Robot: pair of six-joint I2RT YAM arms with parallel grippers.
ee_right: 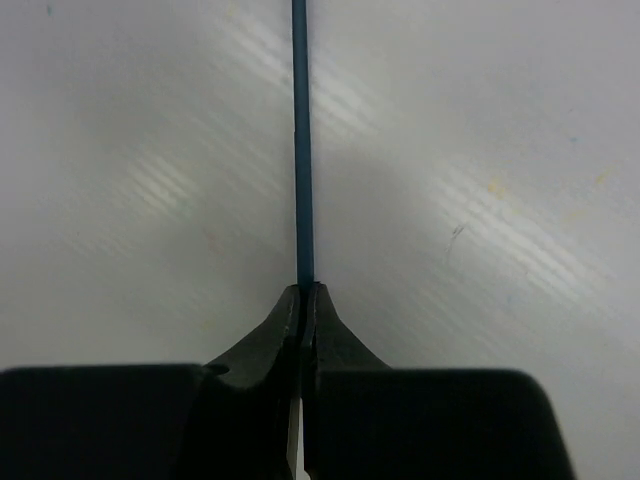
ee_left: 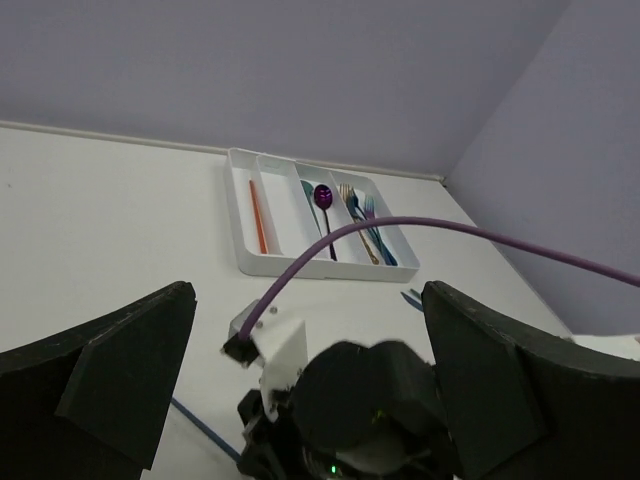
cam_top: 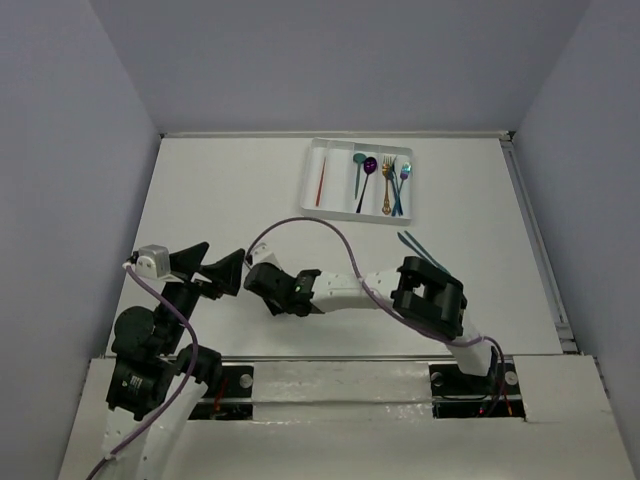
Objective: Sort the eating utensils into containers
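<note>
Teal chopstick (ee_right: pixel 302 150) pinched at tip by closed right tool (ee_right: pixel 303 300); left tool (cam_top: pixel 213 267) gaped, empty. Good carry needed level lift, lengthwise alignment over tray (cam_top: pixel 318 160) slot holding red chopstick (cam_top: pixel 320 182).

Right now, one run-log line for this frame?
step: pick | right gripper: shut on teal chopstick, low over table | left gripper: open, empty | tray: red chopstick, spoons, forks inside

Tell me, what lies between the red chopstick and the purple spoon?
A teal spoon, close beside the purple spoon and well apart from the red chopstick; the top view shows it.
</note>
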